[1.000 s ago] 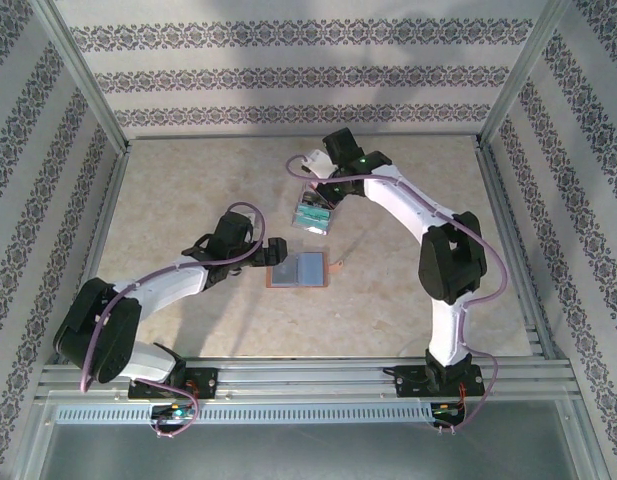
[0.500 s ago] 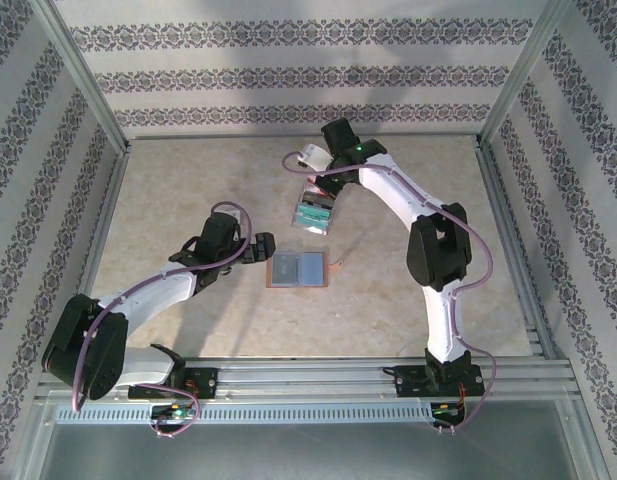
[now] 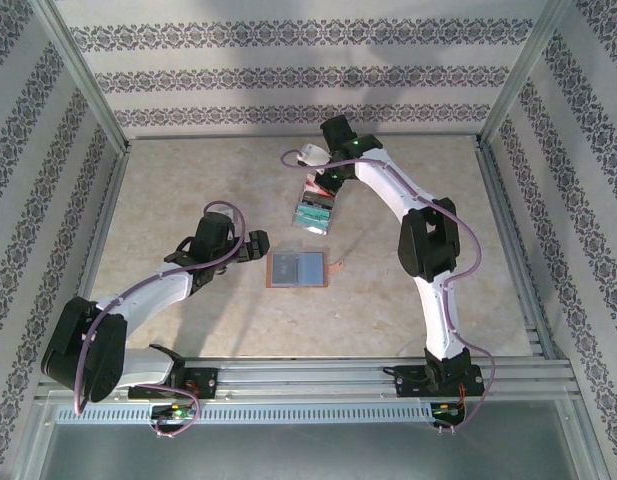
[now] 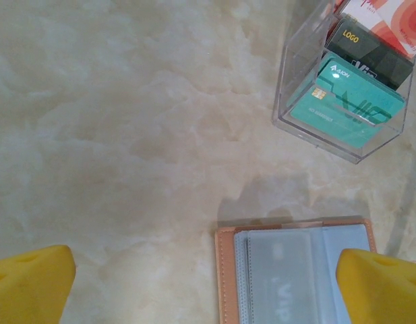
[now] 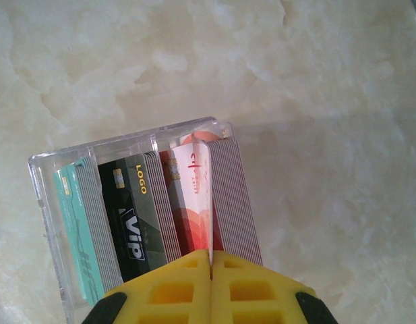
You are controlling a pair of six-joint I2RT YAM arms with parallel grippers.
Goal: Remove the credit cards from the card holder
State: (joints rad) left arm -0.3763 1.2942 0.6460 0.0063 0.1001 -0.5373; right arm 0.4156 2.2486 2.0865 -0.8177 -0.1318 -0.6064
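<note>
One brown leather-like bifold card holder, one clear plastic box; left tool apart, right tool clamping a red-white card.

The table has a pale cream, marble-patterned top, evenly lit, with only soft shadows. Behind it and to both sides stand walls papered white with grey floral bands. Silver metal posts rise at its far corners, and a ribbed metal rail runs along its near edge.
</note>
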